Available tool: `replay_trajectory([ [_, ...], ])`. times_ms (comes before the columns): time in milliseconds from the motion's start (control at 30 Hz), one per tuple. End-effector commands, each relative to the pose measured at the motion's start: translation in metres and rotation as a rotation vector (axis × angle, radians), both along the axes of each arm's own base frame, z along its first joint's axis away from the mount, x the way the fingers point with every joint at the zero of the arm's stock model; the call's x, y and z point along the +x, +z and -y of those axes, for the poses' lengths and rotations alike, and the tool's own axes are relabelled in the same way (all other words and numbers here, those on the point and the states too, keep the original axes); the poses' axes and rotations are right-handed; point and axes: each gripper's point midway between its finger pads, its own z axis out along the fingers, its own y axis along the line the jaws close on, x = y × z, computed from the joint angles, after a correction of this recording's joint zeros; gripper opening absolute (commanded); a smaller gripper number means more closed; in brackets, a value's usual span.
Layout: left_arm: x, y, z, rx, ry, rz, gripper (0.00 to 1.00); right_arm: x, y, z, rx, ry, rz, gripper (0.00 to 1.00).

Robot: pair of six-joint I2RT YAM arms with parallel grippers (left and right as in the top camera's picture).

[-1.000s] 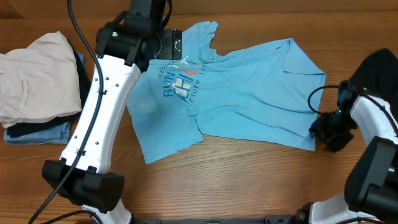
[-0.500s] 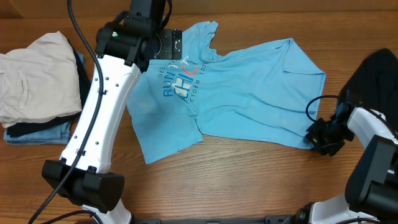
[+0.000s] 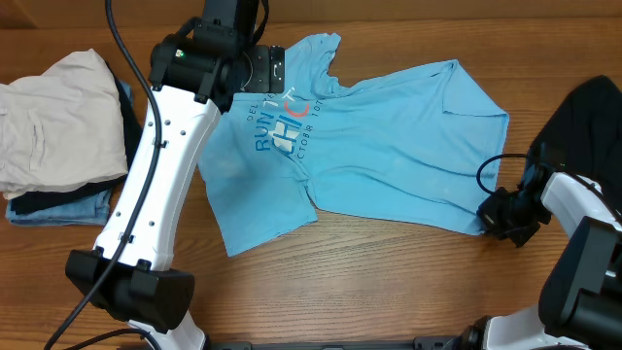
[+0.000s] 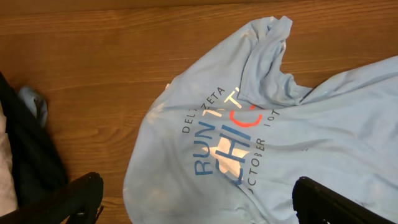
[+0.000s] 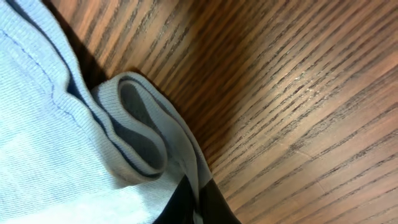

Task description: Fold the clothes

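The clothes, a sky-blue T-shirt [image 3: 389,146], lie spread and wrinkled on the wooden table, with mostly blue, some white and red-orange lettering [image 3: 284,122] facing up. My left gripper [image 3: 272,70] hovers over the shirt's upper left part. In the left wrist view it [image 4: 199,214] is open, its dark fingers [image 4: 68,202] wide apart over the print on the shirt [image 4: 249,143]. My right gripper [image 3: 496,216] sits at the shirt's lower right corner. Seen from the right wrist, it [image 5: 199,208] is shut on the rolled hem of the shirt [image 5: 143,137].
A cream-beige garment [image 3: 53,117] is piled at the left edge on darker and denim-blue cloth [image 3: 58,206]. A black garment [image 3: 588,117] lies at the right edge, behind the right arm. Bare wood [image 3: 389,282] runs along the front.
The right gripper has slid slightly left and down onto the shirt's lower right corner and closed on the hem. The left arm and the shirt's body have not moved.
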Motion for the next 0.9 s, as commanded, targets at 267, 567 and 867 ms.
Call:
replay_trajectory([
  [267,-0.056,-0.083,-0.009,-0.024,0.102,-0.363,0.90,-0.023,-0.013,0.078,-0.131,-0.285,0.001,0.04],
  [567,-0.155,-0.195,0.002,-0.107,0.082,-0.813,0.82,-0.012,-0.013,0.087,-0.152,-0.292,0.055,0.04],
  [867,-0.217,-0.256,-0.016,-0.069,0.198,-0.975,0.77,-0.009,-0.013,0.086,-0.143,-0.289,0.068,0.04],
])
